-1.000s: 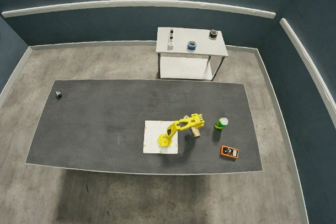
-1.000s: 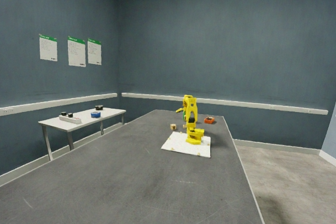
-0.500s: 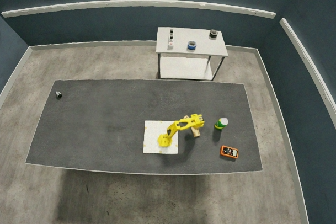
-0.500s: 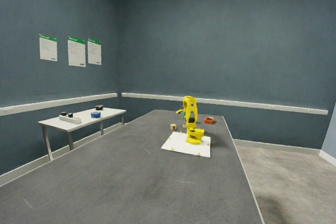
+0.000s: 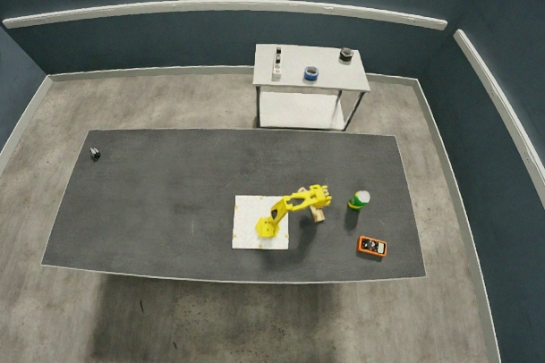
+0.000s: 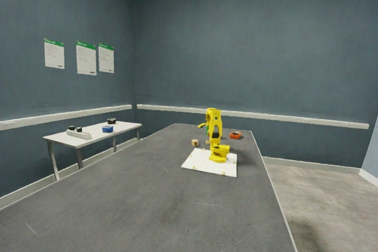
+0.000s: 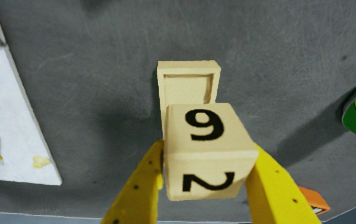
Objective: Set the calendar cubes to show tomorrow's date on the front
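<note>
My gripper (image 5: 327,195) (image 7: 210,150) is shut on a wooden cube (image 7: 212,150) and holds it above the table. In the wrist view its upper face shows 9 or 6, and the face below shows a 2 lying on its side. The wooden tray (image 5: 319,217) (image 7: 189,65) lies beneath; the far part of its hollow in the wrist view is bare, and the rest is hidden behind the held cube. The month's name is not visible. The other cube (image 5: 302,189) (image 6: 195,143) sits on the table outside the tray, with a dark digit in the exterior view.
A green can (image 5: 358,201) (image 7: 352,116) stands to the tray's right in the top view. An orange multimeter (image 5: 371,246) (image 6: 235,135) (image 7: 315,199) lies near the table's front right. The arm's base stands on a white board (image 5: 246,223) (image 6: 197,166) (image 7: 20,135).
</note>
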Controlling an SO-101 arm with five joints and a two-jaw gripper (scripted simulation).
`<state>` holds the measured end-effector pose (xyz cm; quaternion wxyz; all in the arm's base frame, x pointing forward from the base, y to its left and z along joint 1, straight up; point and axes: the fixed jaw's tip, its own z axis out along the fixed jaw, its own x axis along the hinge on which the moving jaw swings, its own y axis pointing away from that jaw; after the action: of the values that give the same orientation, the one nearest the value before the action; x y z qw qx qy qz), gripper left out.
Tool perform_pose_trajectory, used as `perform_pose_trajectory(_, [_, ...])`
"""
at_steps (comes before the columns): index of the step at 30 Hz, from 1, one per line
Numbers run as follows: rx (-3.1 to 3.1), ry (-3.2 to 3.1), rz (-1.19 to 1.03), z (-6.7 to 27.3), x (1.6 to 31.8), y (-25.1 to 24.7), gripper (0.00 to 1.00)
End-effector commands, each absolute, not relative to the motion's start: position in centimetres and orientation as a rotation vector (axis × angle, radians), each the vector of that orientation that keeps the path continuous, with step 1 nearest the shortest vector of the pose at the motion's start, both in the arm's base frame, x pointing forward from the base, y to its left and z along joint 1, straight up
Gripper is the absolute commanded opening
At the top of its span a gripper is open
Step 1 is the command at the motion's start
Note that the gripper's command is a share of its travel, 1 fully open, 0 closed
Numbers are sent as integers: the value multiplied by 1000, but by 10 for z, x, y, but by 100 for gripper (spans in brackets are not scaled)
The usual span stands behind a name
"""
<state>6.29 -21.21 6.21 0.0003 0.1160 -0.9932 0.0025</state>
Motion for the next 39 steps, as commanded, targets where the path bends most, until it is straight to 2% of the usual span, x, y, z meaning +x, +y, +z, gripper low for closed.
perform_pose_trajectory(1, [370, -3117, -25, 57, 61, -210, 0])
perform_pose_trajectory(39, [371, -3117, -25, 42, 61, -210, 0])
